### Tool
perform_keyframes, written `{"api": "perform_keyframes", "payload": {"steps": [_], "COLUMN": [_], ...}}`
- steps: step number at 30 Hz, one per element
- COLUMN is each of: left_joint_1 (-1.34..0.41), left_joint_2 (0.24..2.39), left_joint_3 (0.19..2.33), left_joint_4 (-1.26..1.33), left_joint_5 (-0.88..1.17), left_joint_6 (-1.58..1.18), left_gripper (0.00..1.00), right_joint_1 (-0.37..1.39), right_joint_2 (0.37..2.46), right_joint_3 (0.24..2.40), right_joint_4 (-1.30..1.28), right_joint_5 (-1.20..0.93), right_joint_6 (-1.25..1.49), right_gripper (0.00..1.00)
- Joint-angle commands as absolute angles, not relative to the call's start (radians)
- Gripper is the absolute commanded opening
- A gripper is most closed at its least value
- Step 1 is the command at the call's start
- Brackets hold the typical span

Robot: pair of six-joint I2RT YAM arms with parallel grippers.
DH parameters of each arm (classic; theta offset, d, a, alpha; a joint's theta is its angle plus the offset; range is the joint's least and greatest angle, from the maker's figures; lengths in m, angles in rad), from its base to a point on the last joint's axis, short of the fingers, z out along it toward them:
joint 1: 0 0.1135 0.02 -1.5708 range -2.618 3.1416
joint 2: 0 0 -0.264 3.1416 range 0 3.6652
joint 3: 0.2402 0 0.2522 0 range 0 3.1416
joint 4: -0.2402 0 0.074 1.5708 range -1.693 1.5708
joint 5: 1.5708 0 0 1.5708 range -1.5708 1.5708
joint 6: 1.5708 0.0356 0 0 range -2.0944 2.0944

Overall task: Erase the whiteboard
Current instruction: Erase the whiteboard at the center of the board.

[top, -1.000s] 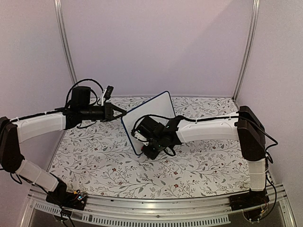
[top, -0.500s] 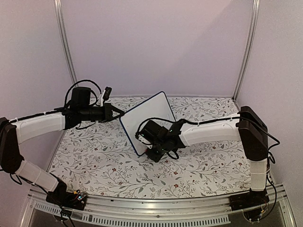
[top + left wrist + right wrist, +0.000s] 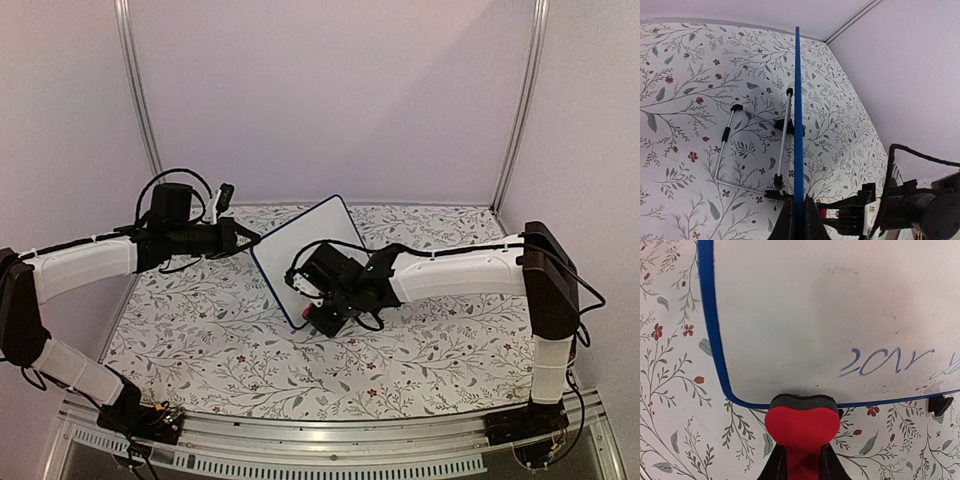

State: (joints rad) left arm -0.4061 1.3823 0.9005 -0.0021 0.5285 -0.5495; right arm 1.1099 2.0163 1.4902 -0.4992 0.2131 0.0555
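The whiteboard (image 3: 303, 243) stands tilted on the floral table, white with a blue frame. My left gripper (image 3: 249, 243) is shut on its left edge. In the left wrist view the whiteboard (image 3: 797, 110) shows edge-on, pinched between the left gripper (image 3: 798, 222). My right gripper (image 3: 801, 462) is shut on a red eraser (image 3: 802, 424), whose dark felt face presses at the lower frame of the whiteboard (image 3: 820, 305). Blue handwriting (image 3: 885, 362) stays on the lower right of the board. From above, the eraser (image 3: 322, 320) sits at the board's bottom corner.
A wire stand (image 3: 727, 145) with black tips lies behind the board on the patterned table (image 3: 220, 350). A black foot (image 3: 940, 405) shows under the board's lower edge. Purple walls close the back and sides, with metal posts (image 3: 135, 90) in the corners.
The right gripper with the eraser stayed near the board's lower edge. The board's left corner shifted slightly left. The left gripper kept its grip.
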Motion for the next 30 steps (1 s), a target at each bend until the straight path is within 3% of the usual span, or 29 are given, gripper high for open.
{"api": "perform_keyframes", "payload": {"steps": [1, 12, 30], "left_joint_1": [-0.395, -0.391, -0.428], "left_joint_2": [1.364, 1.364, 1.286], "left_joint_3": [0.912, 0.897, 0.852], "left_joint_4": [0.003, 0.003, 0.009], "left_joint_5": [0.49, 0.494, 0.376], "left_joint_6": [-0.536, -0.527, -0.49], "left_gripper": [0.0, 0.0, 0.0], "right_joint_1": [1.104, 1.025, 1.004], "right_joint_2": [1.9, 1.749, 1.761], "right_joint_3": [1.45, 1.352, 1.375], "right_joint_4": [-0.546, -0.52, -0.496], "right_joint_5": [0.177, 0.224, 0.226], "right_joint_6": [0.014, 0.044, 0.054], "right_gripper": [0.03, 0.03, 0.03]}}
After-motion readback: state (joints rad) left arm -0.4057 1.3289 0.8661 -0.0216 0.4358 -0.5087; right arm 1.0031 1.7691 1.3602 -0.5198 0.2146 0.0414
